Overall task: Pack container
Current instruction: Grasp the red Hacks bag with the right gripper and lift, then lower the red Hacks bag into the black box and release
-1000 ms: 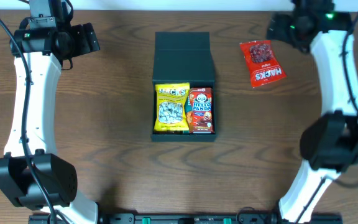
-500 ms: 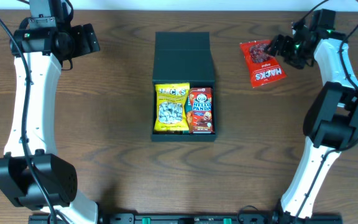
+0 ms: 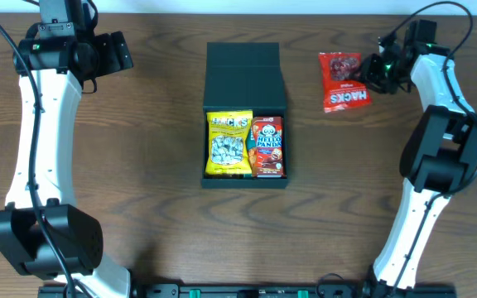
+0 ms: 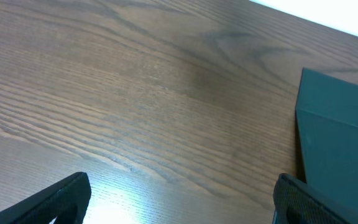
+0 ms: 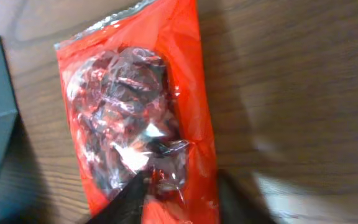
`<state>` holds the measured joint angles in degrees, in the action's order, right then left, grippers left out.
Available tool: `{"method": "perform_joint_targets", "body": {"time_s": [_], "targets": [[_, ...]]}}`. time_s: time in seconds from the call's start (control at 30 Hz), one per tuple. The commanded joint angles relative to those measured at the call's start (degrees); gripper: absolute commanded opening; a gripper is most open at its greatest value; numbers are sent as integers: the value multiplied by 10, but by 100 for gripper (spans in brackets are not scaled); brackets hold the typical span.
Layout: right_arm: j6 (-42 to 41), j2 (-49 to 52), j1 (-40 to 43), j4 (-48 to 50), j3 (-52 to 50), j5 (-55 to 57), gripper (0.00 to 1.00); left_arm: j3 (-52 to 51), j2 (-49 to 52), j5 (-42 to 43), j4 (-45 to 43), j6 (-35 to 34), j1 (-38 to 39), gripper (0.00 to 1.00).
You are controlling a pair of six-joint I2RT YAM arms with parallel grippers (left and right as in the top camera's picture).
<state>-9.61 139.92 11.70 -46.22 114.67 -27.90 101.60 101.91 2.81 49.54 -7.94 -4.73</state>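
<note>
Container (image 3: 245, 66) holds two snacks (image 3: 247, 146); red packet (image 3: 344, 80) at upper right lies unpacked, right gripper (image 5: 182, 193) narrowed around it, hold uncertain; left gripper (image 4: 179, 202) gapes wide, empty.

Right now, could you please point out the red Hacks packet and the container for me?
red Hacks packet (image 3: 343, 83), overhead view, its middle.
container (image 3: 243, 74), overhead view, its open lid flap.

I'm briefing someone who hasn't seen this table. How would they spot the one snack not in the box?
Find the dark container in the middle. Right of its open lid, by the right gripper, lies a red packet. It alone is red, lettered HACKS, and outside; the yellow packet and Hello Panda box sit inside.
</note>
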Motion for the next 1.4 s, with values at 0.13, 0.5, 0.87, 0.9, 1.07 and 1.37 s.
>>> {"method": "perform_joint_targets", "body": {"time_s": [0.13, 0.5, 0.87, 0.9, 1.07, 1.37], "targets": [[5, 9, -18, 2, -1, -55, 1, 8, 10, 0, 2, -9, -1, 95], [-8, -29, -26, 0, 77, -284, 1, 8, 10, 0, 2, -8, -1, 95], [-47, -155, -122, -79, 95, -248, 1, 8, 10, 0, 0, -9, -1, 95], [-47, -163, -140, -101, 95, -237, 1, 8, 10, 0, 0, -9, -1, 95], [-73, -170, -224, -196, 91, -218, 1, 8, 10, 0, 0, -5, -2, 95], [-188, -170, -304, -209, -7, -217, 1, 8, 10, 0, 1, 22, -2, 95]]}}
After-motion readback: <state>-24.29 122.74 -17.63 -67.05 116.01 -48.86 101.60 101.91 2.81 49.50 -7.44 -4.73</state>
